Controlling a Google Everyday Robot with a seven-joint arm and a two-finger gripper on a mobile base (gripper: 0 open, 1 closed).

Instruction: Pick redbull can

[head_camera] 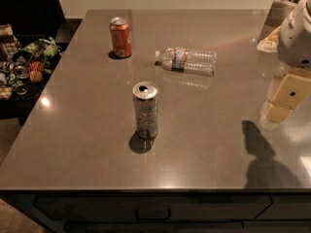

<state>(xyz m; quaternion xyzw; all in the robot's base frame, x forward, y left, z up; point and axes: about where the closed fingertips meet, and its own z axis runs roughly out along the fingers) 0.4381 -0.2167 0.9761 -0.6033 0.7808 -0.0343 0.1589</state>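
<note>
Redbull can (145, 109): is standing upright on the table (209, 144), untouched; gripper (284, 103) is hovering well apart at right, open; whole pick remaining.

Grey-brown polished table (204, 149), seen from its near edge, carrying three drink containers. Near the middle, the redbull can (146, 109) stands upright with a dark opening in its shiny top; its small shadow falls on the tabletop toward the near left. At the far left, an orange soda can (120, 37) stands upright, well apart from it. To the right of the soda can, a clear water bottle (187, 60) lies on its side, cap pointing left. A pale gripper finger shows at the far right edge. The gripper (286, 101) hangs over the table's right side, well apart from both cans and the bottle.
</note>
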